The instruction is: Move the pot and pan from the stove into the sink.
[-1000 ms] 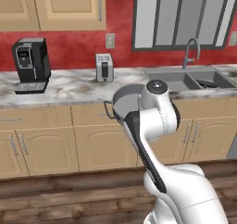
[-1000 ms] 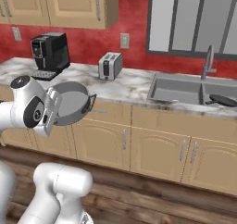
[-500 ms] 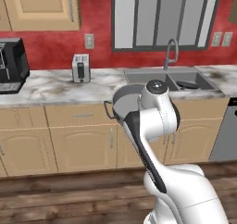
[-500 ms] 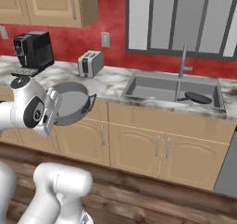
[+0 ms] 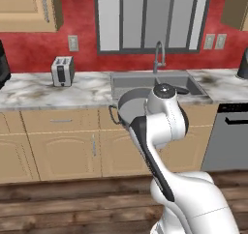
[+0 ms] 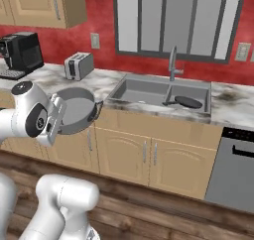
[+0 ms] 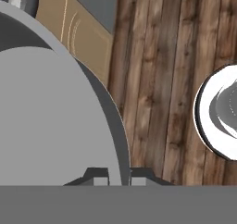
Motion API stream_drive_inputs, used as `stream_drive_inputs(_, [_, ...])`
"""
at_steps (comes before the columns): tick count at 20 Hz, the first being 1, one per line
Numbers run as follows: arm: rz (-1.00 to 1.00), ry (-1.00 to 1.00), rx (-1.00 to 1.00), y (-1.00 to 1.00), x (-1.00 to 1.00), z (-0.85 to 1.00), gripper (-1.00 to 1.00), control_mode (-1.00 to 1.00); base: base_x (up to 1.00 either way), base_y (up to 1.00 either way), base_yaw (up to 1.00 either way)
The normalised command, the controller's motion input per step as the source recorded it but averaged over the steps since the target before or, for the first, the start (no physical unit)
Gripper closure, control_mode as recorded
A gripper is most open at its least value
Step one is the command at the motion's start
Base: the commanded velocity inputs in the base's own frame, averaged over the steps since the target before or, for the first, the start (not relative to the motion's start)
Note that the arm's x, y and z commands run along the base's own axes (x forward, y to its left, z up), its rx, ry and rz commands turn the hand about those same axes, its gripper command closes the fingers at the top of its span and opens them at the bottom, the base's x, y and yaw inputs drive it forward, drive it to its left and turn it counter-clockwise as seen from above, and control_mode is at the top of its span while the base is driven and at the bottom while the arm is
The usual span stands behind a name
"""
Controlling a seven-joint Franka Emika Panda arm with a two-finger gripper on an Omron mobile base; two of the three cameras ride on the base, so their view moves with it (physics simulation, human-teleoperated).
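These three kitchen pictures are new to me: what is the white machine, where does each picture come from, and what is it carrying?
The white machine is a robot arm on a base that can drive, in a rendered kitchen. Two pictures come from cameras on that base, behind the arm to its left and right, looking forward at the counter. The third comes from a camera on the arm's hand, looking along its tool.

The tool is shut on the rim of the pot, a wide grey metal pot held up in front of the cabinets, roughly level. In the hand view the pot is the big grey curve, with wooden floor beyond.

On the marbled counter sit a toaster and a coffee machine. The sink has two basins and a tall faucet. The dark pan already lies in the right basin.
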Motion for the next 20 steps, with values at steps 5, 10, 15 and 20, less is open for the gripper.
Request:
stream_drive_inputs(5, [0.0, 0.0, 0.0, 0.0, 0.0, 0.0, 1.0, 1.0, 0.0, -0.4, 0.03])
stream_drive_inputs(10, [0.0, 0.0, 0.0, 0.0, 0.0, 0.0, 1.0, 1.0, 0.05, 0.0, 0.0])
stream_drive_inputs(15, [0.0, 0.0, 0.0, 0.0, 0.0, 0.0, 1.0, 1.0, 0.49, -0.04, 0.0])
stream_drive_inputs(20, [0.0, 0.0, 0.0, 0.0, 0.0, 0.0, 1.0, 1.0, 0.72, -0.22, 0.0])
